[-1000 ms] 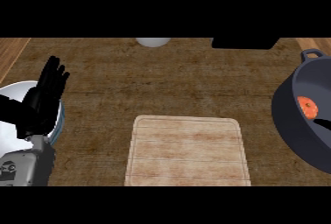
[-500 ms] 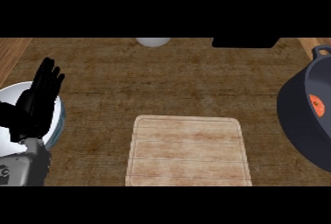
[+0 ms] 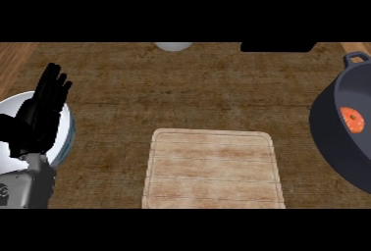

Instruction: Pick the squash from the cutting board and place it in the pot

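The small orange squash (image 3: 353,119) lies inside the dark grey metal pot (image 3: 324,128) at the frame's right edge, off the pale wooden cutting board (image 3: 212,169) at lower centre. It looks light, stiff and smooth-skinned, and is probably best taken across its middle. The black left hand (image 3: 39,115) rests at the frame's left, fingers straight, holding nothing.

We count one cutting board (image 3: 211,169), one dark pot (image 3: 330,132) with one loop handle (image 3: 357,58) showing, and one orange squash (image 3: 353,119). We see one left hand (image 3: 39,117) and one grey forearm (image 3: 25,188). We also count one white plate (image 3: 64,132), one small white round thing (image 3: 173,46), one black block (image 3: 278,46) and one counter (image 3: 181,93).
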`<state>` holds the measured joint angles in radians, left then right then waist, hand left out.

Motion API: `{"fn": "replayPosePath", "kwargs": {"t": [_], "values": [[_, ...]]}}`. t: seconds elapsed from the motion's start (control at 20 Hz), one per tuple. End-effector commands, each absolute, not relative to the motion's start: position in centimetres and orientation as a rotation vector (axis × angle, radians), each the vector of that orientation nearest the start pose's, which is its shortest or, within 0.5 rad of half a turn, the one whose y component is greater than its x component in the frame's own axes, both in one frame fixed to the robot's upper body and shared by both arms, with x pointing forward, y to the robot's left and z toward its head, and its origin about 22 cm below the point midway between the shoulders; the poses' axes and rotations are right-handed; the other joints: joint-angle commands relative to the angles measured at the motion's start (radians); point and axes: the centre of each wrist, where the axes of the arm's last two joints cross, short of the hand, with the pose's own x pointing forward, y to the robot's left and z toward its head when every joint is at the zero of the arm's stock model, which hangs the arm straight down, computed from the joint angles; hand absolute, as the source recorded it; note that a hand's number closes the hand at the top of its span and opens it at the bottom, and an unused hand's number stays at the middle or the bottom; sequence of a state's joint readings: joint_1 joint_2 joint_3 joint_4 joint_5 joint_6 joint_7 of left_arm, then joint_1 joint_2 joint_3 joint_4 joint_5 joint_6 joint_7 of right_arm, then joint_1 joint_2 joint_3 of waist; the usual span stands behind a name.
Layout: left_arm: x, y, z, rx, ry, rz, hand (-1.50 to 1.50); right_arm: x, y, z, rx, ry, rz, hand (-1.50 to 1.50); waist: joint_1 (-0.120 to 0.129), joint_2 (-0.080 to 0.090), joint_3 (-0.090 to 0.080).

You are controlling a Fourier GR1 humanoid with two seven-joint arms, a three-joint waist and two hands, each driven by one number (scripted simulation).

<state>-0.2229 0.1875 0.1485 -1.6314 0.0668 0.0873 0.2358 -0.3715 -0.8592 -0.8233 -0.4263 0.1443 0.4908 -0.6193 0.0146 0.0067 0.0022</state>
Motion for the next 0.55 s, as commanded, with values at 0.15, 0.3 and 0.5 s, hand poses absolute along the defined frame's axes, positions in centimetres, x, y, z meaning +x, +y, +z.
{"fn": "replayPosePath", "kwargs": {"t": [0.15, 0.3, 0.5], "values": [[29.4, 26.3, 8.2, 0.207, -1.6, 0.067, 0.0, 15.9, -61.9, 8.1, -0.479, -1.711, -0.055, -1.5, -0.006, 0.0, 0.003], [27.8, 27.1, 8.2, 0.178, -1.628, 0.044, 0.0, 14.3, -62.6, 8.6, -0.494, -1.703, -0.033, -1.5, -0.001, -0.001, 0.004], [28.9, 26.7, 8.8, 0.183, -1.635, 0.077, 0.0, 14.4, -62.8, 8.8, -0.497, -1.695, -0.045, -1.5, -0.002, 0.002, 0.005]]}}
